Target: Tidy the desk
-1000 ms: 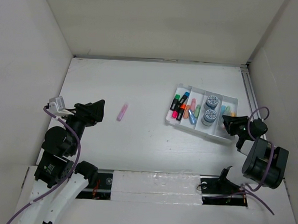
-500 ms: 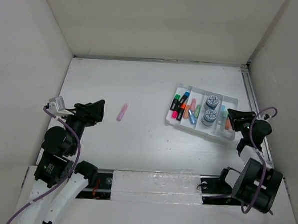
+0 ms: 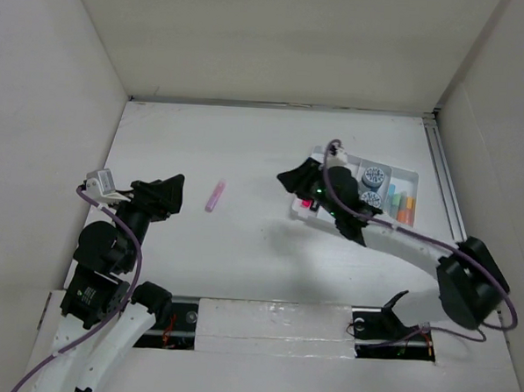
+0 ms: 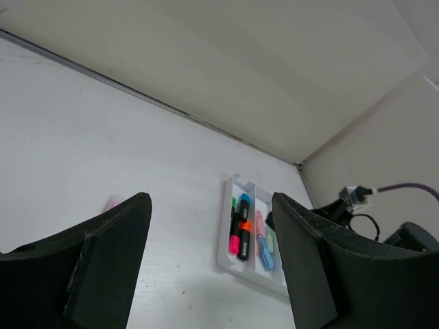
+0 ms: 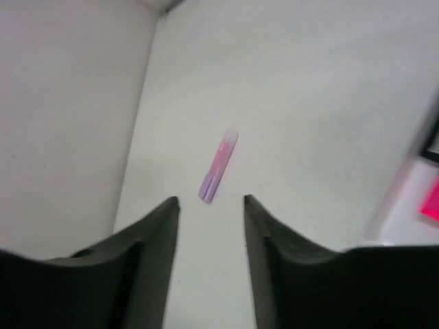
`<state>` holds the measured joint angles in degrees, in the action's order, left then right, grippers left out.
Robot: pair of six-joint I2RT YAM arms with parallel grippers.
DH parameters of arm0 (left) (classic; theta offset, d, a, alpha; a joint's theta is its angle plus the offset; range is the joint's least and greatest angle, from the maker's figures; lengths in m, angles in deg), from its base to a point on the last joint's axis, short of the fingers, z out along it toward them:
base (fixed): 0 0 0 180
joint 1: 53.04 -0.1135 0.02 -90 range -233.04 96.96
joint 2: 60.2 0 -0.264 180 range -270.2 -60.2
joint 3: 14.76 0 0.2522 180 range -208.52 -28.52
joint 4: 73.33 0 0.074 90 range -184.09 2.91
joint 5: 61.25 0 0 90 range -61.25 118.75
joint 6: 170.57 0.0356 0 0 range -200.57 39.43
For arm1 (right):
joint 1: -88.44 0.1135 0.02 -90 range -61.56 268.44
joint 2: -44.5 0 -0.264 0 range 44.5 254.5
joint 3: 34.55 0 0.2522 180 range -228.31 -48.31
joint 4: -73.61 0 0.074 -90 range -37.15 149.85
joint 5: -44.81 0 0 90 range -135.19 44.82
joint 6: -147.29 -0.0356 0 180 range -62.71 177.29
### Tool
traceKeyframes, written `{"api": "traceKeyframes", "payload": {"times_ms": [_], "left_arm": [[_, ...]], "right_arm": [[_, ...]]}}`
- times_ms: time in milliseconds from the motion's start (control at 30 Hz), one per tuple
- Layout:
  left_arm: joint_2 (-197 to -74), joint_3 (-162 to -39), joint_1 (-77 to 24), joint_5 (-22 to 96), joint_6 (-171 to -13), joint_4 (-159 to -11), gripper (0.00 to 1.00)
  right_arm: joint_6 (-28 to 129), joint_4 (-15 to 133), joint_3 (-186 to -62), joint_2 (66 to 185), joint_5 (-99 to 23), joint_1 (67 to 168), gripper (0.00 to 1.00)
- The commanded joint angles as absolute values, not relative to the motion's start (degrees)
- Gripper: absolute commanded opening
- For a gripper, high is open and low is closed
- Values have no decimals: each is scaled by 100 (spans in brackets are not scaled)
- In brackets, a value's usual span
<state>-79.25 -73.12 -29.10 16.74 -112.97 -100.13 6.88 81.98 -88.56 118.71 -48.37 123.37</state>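
From above, the white desk (image 3: 247,142) lies between its walls, a pink marker (image 3: 214,195) left of its middle, a tray (image 3: 410,175) near its right edge. The left wrist shows the left gripper (image 4: 211,205) spread wide, empty. The right wrist shows the right gripper (image 5: 211,202) parted, empty, facing the marker.

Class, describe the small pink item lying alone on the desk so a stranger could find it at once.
Start at the white desk and find the compartmented tray on its right half. Left of that tray, on bare desk, lies a short pink stick. It alone lies outside the tray, touching nothing.
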Motion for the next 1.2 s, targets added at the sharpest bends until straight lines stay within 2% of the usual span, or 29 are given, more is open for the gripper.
{"api": "traceKeyframes", "payload": {"times_ms": [0,100,167,433,867,967,1033,1067,1133,1167], "left_arm": [[-7945,-7360,-2896,1679,-11283,-9782,67],[-7910,-7378,-2896,1609,-11309,-9826,67],[-7901,-7369,-2896,1618,-11300,-9808,67],[-7893,-7360,-2896,1670,-11274,-9782,67],[-7901,-7352,-2896,1706,-11256,-9755,67],[-7901,-7352,-2896,1714,-11265,-9764,67],[-7893,-7352,-2896,1714,-11265,-9764,67],[-7893,-7352,-2896,1714,-11265,-9764,67],[-7875,-7352,-2896,1688,-11256,-9764,67],[-7875,-7352,-2896,1697,-11256,-9764,67]], "right_arm": [[1185,7631,-9952,13100,-5906,13157,52],[1308,7024,-11170,14079,-5968,13675,62],[1509,6516,-12084,15254,-6126,14009,66],[1862,5062,-14425,16937,-6883,14557,72],[2126,3858,-16124,18433,-7920,14961,74],[2134,4015,-16151,18433,-7929,15014,72],[2205,4042,-16299,18511,-7841,15066,59],[2205,4042,-16300,18512,-7841,15066,59],[2196,3911,-16344,18573,-7893,15066,48],[2205,3919,-16310,18582,-7928,15066,47]]}}
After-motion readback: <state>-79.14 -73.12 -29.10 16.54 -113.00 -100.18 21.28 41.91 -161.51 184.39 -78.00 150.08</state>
